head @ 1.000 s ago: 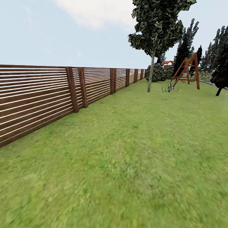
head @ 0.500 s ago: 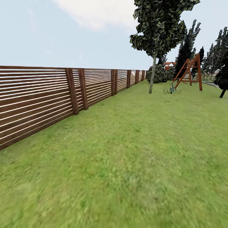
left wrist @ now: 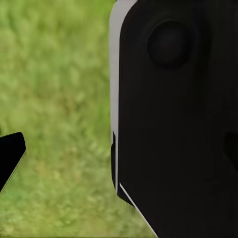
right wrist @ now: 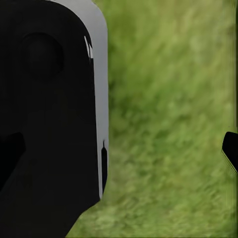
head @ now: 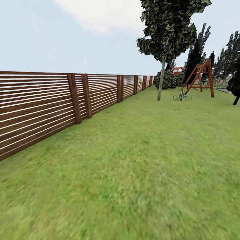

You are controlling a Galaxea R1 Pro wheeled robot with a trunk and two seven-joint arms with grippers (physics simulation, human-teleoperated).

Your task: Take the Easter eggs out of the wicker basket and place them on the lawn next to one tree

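The Easter eggs and the wicker basket are out of view. The lawn (head: 143,160) stretches ahead of me in the garden. A tree (head: 161,81) with a slim grey trunk and a leafy canopy stands far ahead near the fence. In the left wrist view, my left gripper (left wrist: 119,153) hangs over grass (left wrist: 59,99) beside my black body, its fingertips (left wrist: 10,158) wide apart and nothing between them. My right gripper (right wrist: 121,151) looks the same, open above grass (right wrist: 168,99), with one fingertip (right wrist: 230,148) at the picture's edge.
A brown slatted fence (head: 50,103) runs along the left into the distance. A red wooden swing frame (head: 201,78) and a small spiky plant (head: 181,96) stand beyond the tree. Dark trees (head: 237,80) and bushes (head: 166,79) line the far right.
The whole head view has shifted slightly as the camera moved: the tree and swing frame sit a little further right and lower. Nothing on the lawn itself has moved.
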